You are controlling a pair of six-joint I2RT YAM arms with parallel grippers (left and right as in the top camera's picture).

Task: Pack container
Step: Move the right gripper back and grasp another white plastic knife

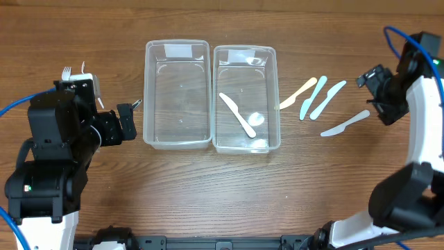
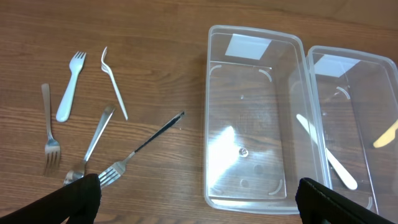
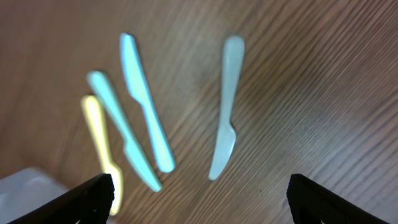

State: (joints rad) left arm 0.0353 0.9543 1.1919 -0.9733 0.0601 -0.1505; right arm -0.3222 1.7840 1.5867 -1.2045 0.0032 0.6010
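Observation:
Two clear plastic containers stand side by side. The left one (image 1: 147, 97) is empty. The right one (image 1: 278, 104) holds a white knife (image 1: 238, 114). To its right a yellow knife (image 1: 297, 93), two blue knives (image 1: 312, 97) and a pale knife (image 1: 345, 123) lie on the table. My right gripper (image 1: 371, 90) hovers open and empty over them (image 3: 202, 199). My left gripper (image 1: 128, 118) is open and empty beside the left container (image 2: 208, 124), its fingers (image 2: 199, 205) apart above the table.
Several forks lie left of the containers in the left wrist view: a white plastic fork (image 2: 70, 86), a thin white one (image 2: 114, 83), a metal fork (image 2: 50, 130), a black-handled fork (image 2: 146, 146). The tabletop is dark wood.

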